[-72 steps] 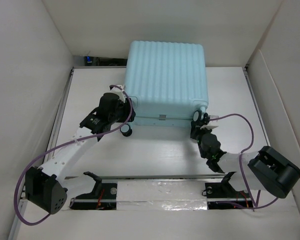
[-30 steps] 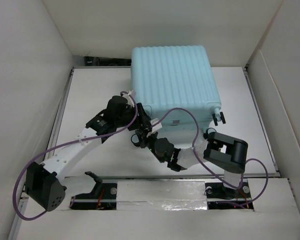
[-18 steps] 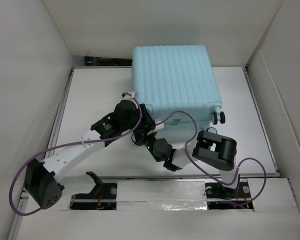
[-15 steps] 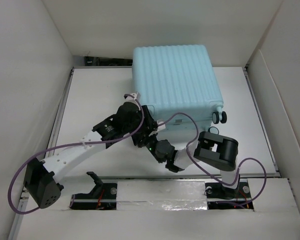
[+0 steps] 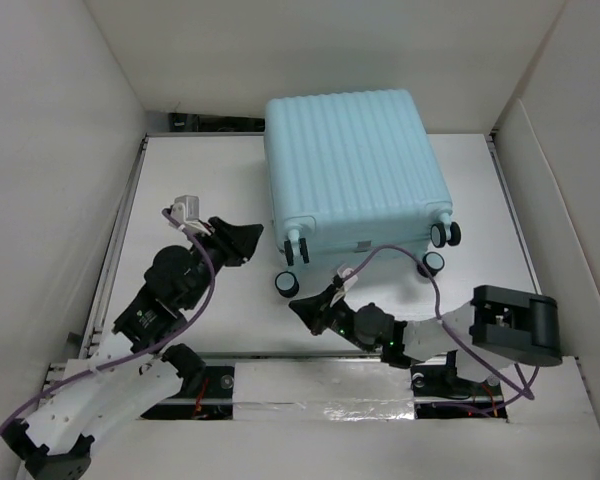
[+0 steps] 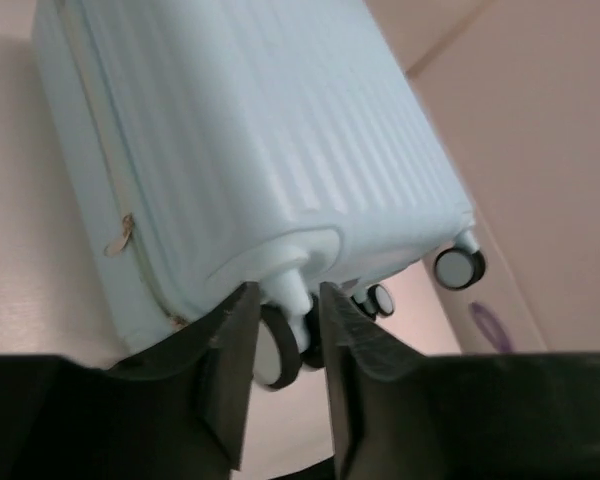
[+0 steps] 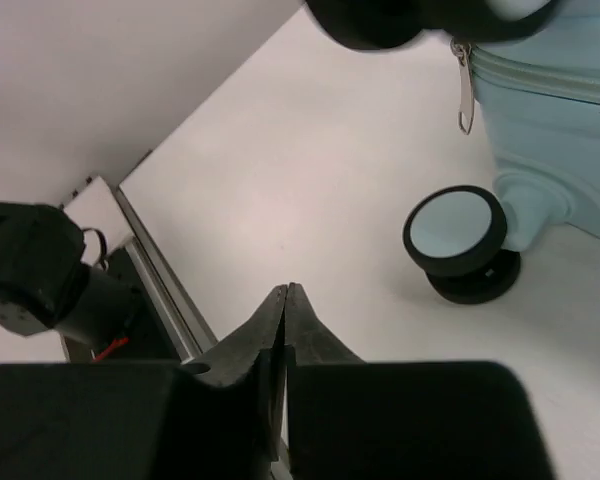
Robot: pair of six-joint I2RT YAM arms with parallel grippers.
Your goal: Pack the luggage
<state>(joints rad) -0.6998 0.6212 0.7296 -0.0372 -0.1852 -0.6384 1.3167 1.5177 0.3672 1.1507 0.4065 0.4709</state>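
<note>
The luggage (image 5: 355,160) is a pale aqua ribbed suitcase, closed and lying flat at the back middle of the table, its caster wheels (image 5: 285,285) toward me. My left gripper (image 5: 252,236) is open and empty, just left of the suitcase's near-left corner and apart from it. In the left wrist view the luggage (image 6: 240,130) fills the frame and a corner wheel (image 6: 278,350) shows beyond the gap of my left gripper (image 6: 285,300). My right gripper (image 5: 302,304) is shut and empty, raised above the table in front of that wheel. The right wrist view shows my right gripper (image 7: 285,292), a wheel (image 7: 455,235) and a zipper pull (image 7: 465,98).
White walls (image 5: 60,150) close in the table on the left, back and right. A metal rail (image 5: 320,362) runs along the near edge by the arm bases. Purple cables (image 5: 410,262) loop from both arms. A small dark item (image 5: 180,120) sits at the back left corner.
Both grippers have pulled back from the suitcase. The left arm drew left and toward me, the right arm moved toward me. The suitcase stayed closed.
</note>
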